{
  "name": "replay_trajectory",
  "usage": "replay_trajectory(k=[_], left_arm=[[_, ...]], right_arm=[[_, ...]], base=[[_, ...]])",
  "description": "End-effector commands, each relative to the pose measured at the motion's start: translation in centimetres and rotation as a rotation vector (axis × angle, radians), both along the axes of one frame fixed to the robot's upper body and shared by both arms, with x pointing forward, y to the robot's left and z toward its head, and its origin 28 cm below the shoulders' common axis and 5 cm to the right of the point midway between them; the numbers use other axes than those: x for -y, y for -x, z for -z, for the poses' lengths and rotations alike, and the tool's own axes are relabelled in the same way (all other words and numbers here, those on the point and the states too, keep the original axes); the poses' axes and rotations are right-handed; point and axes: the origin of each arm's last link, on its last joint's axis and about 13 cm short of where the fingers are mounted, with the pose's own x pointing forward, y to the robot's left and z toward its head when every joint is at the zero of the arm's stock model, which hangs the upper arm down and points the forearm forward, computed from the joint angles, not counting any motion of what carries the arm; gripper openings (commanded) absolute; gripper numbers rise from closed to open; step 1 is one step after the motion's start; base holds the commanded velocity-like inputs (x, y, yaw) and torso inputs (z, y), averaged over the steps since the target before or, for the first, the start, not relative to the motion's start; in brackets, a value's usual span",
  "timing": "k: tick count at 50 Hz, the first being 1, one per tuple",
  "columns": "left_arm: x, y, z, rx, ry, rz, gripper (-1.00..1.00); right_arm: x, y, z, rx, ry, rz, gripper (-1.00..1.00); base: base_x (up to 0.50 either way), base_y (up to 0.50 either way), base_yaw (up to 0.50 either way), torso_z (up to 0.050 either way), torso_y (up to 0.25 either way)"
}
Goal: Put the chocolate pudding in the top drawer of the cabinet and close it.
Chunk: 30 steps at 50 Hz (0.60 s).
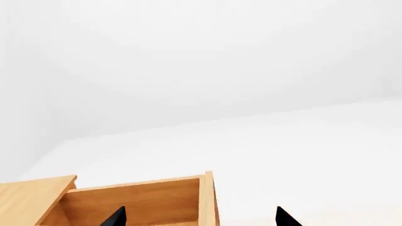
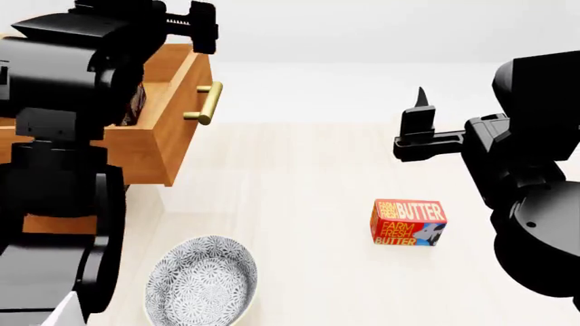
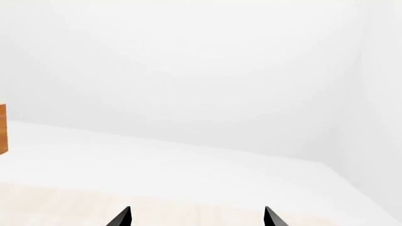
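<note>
The top drawer [image 2: 163, 115] stands open at the bench's left edge; a dark sliver inside may be the chocolate pudding [image 2: 136, 102], a light, stiff, slim box. Both grippers, left [image 1: 199, 217] and right [image 3: 197, 217], are spread empty.

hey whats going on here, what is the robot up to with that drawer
The upper orange-brown wooden drawer with a brass bar handle is pulled out of the wood-grain cabinet. The left claw is open over the drawer's inside, holding nothing. A dark, thin box seems to stand inside the drawer, mostly hidden by the arm. The right claw is open and empty above the table. A red-orange butter box and a patterned grey bowl sit on the pale table. The drawer is not yet closed.
</note>
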Motion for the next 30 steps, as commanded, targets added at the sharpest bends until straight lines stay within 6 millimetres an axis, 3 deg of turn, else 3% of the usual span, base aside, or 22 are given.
replay_trajectory(k=[1,11,30], left_arm=[[3.4,2.5,1.0,0.009,0.002,0.197,1.0],[7.2,4.4,3.4,-0.039,-0.009,0.354,1.0],[11.4,3.7,8.1,-0.184,-0.049,0.409,1.0]], right_arm=[[0.0,0.1,0.0,0.0,0.001,-0.002,1.0],[0.3,0.3,0.0,0.004,-0.005,0.011,1.0],[0.8,0.3,0.8,-0.007,-0.019,0.019,1.0]], base=[[0.0,0.0,0.0,0.0,0.0],[0.0,0.0,0.0,0.0,0.0],[0.0,0.0,0.0,0.0,0.0]])
